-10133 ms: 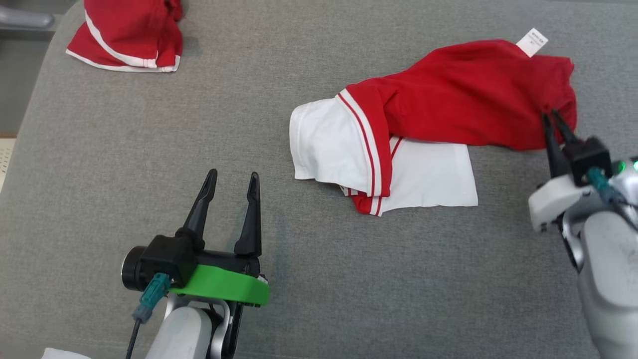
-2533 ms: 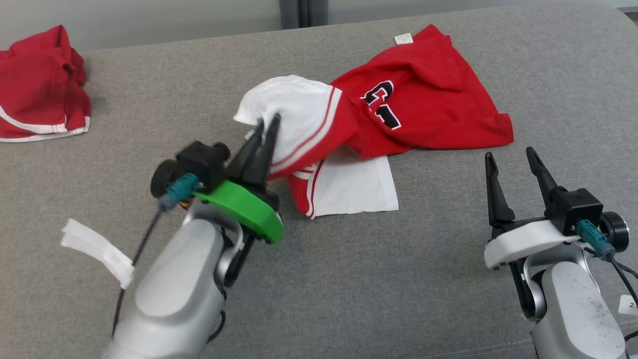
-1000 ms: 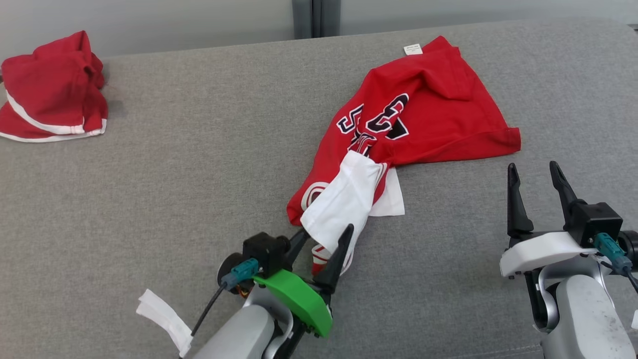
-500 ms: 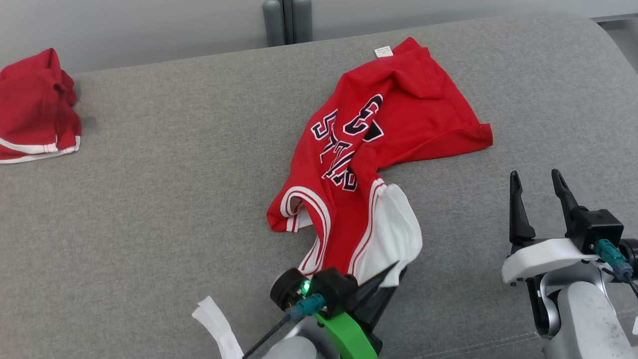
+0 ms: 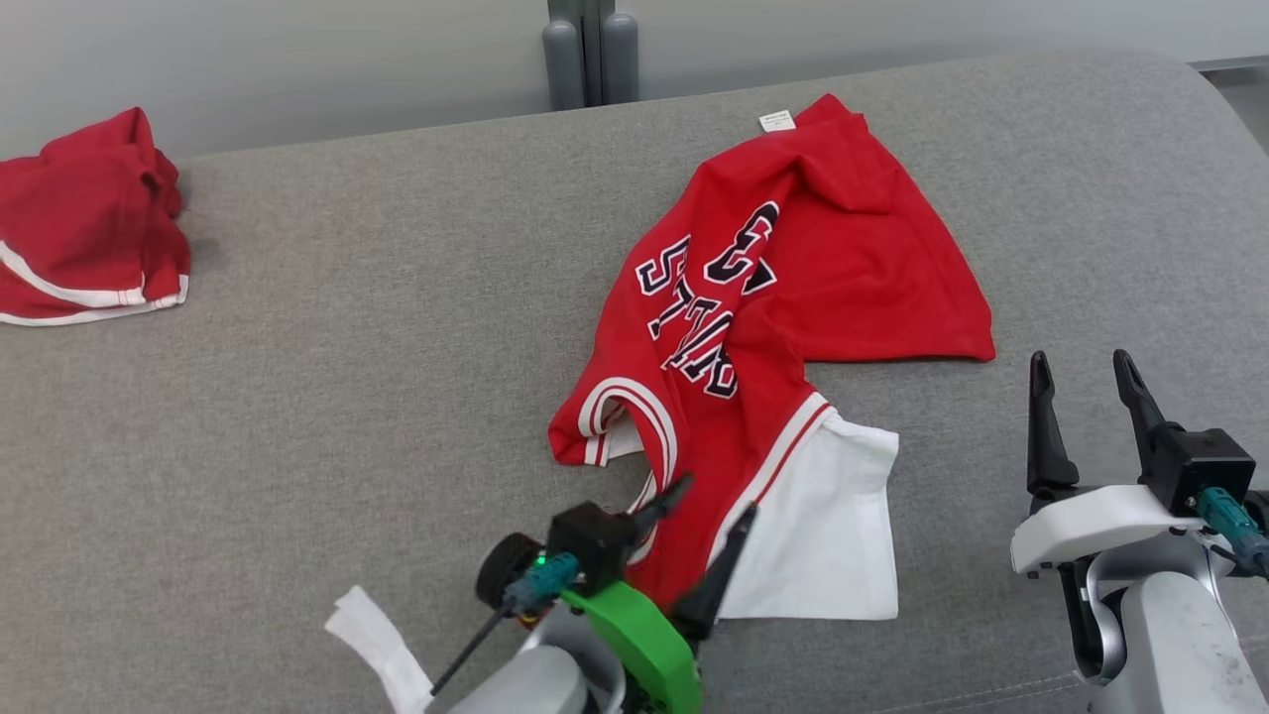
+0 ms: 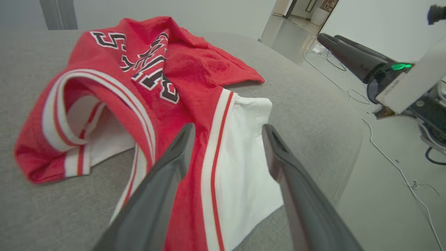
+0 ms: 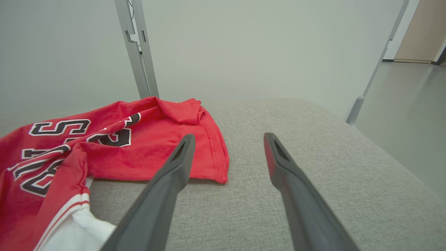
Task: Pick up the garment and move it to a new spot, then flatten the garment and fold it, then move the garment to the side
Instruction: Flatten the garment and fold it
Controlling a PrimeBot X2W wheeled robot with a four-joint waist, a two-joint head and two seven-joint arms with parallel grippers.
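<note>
The jersey lies rumpled by the cushion's front edge, right of centre. Our left gripper straddles its near end, fingers apart (nothing held); our right gripper is apart too, empty. We risk a finger snagging cloth and dragging it off that edge.

Grey upholstered surface before a plain pale wall.
A grey metal post stands at the far edge against the wall; to the right the smooth grey floor carries loose white cables, with a beige door farther off.
</note>
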